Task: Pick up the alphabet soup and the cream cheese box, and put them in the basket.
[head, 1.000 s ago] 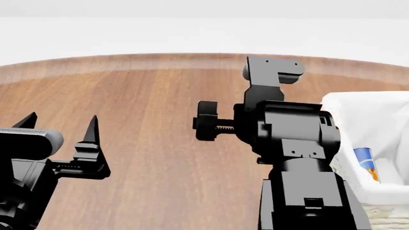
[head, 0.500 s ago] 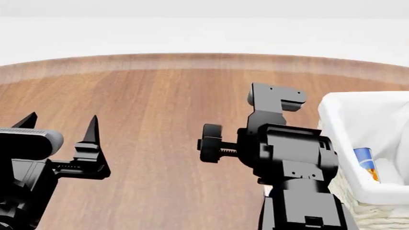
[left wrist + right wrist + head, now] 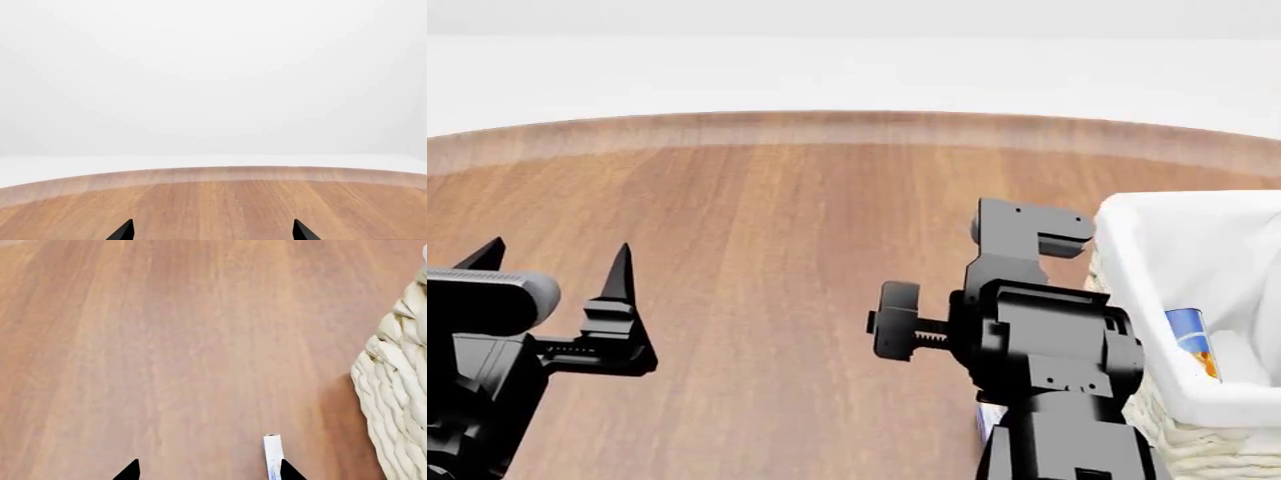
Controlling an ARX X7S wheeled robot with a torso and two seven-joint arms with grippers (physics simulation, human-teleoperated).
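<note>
A round wooden table (image 3: 761, 260) with a reddish-brown grain fills most of the head view, with a plain white backdrop behind its far edge. At the right side stands the large cream-white woven wicker basket (image 3: 1174, 420), its white cloth liner folded over the rim. Inside it, against the near-left wall, the small cylindrical alphabet soup can (image 3: 1190, 342) with a blue label and a yellow-orange patch shows only as a narrow strip; the rest is hidden by the liner.

The black right gripper (image 3: 208, 471) hangs over the table just left of the basket, its arm body blocking much of the head view. In the right wrist view its two pointed fingertips (image 3: 128, 471) stand well apart, so the jaws are spread and hold nothing. The small thin white cream cheese box (image 3: 272, 456) with a blue edge lies on the wood between those tips, close to the one nearer the basket, and near the woven basket wall without touching it. In the head view only a sliver of that box (image 3: 989, 424) peeks out beside the right arm.

The black left gripper (image 3: 554, 265) sits at the near left of the table, well apart from the basket. Its pointed fingertips (image 3: 123, 231) are spread wide with bare wood between them, gripping nothing.
</note>
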